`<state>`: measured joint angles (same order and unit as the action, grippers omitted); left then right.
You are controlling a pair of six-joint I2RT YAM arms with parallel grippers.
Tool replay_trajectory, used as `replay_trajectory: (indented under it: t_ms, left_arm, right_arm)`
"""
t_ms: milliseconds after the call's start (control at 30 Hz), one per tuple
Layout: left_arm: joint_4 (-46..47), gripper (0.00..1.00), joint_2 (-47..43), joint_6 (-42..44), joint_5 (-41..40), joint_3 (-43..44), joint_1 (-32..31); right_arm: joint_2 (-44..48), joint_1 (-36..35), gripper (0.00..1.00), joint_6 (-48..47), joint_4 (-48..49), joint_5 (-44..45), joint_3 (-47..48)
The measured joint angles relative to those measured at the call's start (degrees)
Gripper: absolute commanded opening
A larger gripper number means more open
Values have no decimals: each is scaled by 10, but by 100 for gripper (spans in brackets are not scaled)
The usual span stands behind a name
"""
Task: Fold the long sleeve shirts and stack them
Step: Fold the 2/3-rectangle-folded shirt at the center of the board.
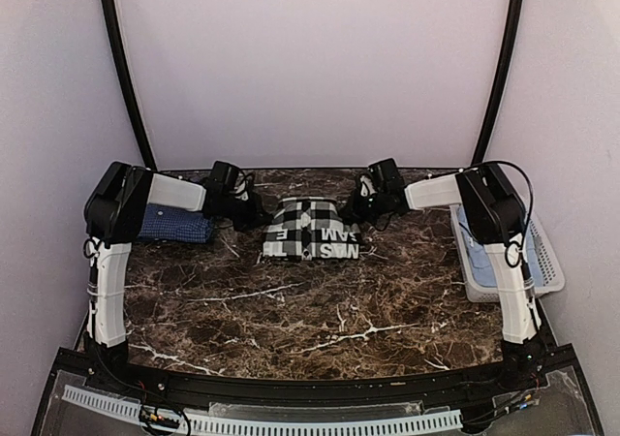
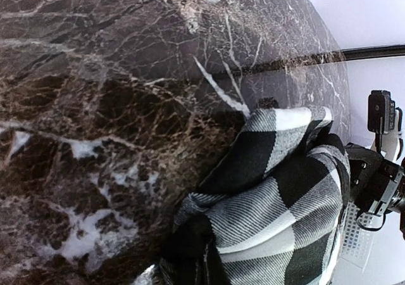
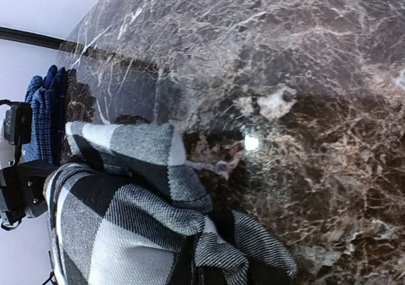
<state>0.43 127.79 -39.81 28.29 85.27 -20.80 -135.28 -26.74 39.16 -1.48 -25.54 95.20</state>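
Two shirts on the marble desk [image 1: 291,310], well apart from each other.

Black-and-white checked shirt [image 1: 312,231]: folded into a compact block, just toward 12 o'clock from desk centre. White lettering on the near flap (upside down in the top view). Far corners drawn out toward the two tools, at 10 o'clock and 2 o'clock of the block.

Dark blue shirt [image 1: 176,226]: folded, at 10 o'clock on the desk, beside the far left edge and partly covered by the left arm. Untouched by either tool.

Left tool [image 1: 244,206]: clenched on the 10 o'clock corner of the black-and-white checked shirt [image 2: 278,215]. Fingers out of sight in the left wrist view; checked cloth bunched and raised right up to the lower edge of that view.

Right tool [image 1: 360,203]: clenched on the 2 o'clock corner of the same shirt [image 3: 126,215]. Same condition in the right wrist view (cloth gathered up close, fingers unseen), with the dark blue shirt [image 3: 44,107] at 9 o'clock behind it.

White slotted basket [image 1: 542,262]: at 3 o'clock, on the right desk edge, below the right arm.
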Motion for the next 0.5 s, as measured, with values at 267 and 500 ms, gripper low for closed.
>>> replay_trajectory:
  t_ms: [267,500]
  left_arm:
    - [78,0,-99,-27,0,-173,-31]
    - [48,0,-309,-37,-21,-361,-81]
  right_arm:
    - [148,-33,0,15,96,-5,-256]
    - [348,-67,0,25,105,-1,-470]
